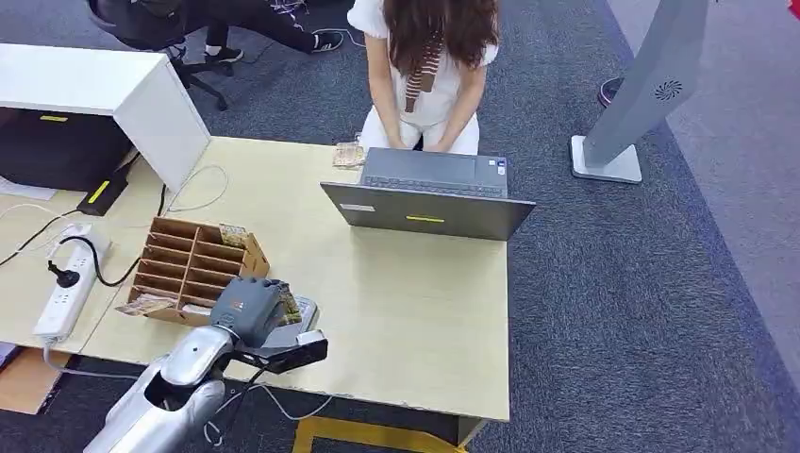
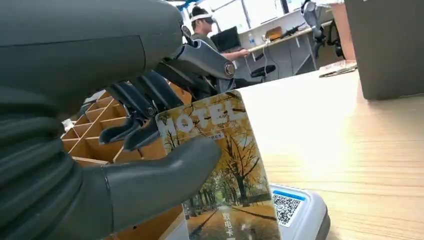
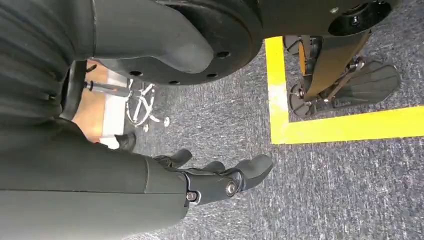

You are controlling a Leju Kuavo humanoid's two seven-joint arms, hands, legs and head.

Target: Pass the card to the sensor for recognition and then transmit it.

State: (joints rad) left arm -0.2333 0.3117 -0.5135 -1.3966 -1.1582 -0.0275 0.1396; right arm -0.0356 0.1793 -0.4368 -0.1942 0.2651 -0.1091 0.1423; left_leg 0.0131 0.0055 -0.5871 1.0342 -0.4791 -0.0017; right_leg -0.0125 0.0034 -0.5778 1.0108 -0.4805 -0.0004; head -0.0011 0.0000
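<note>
My left hand [image 1: 247,307] hovers at the near left of the wooden table, beside the cardboard organizer [image 1: 193,266]. In the left wrist view my left hand [image 2: 100,150] pinches a hotel card [image 2: 225,170] with an autumn-tree picture between its thumb and fingers. The card stands upright just over the grey sensor [image 2: 300,215], which bears a QR code label. The sensor [image 1: 304,310] peeks out past the hand in the head view. My right hand [image 3: 220,177] hangs over the carpet with its fingers loosely spread and nothing in it.
A person [image 1: 429,66] sits at the far side of the table behind a grey laptop [image 1: 429,196]. Another card [image 1: 347,154] lies beside the laptop. A power strip [image 1: 66,288] with cables lies at the left, and a white cabinet [image 1: 113,94] stands beyond it.
</note>
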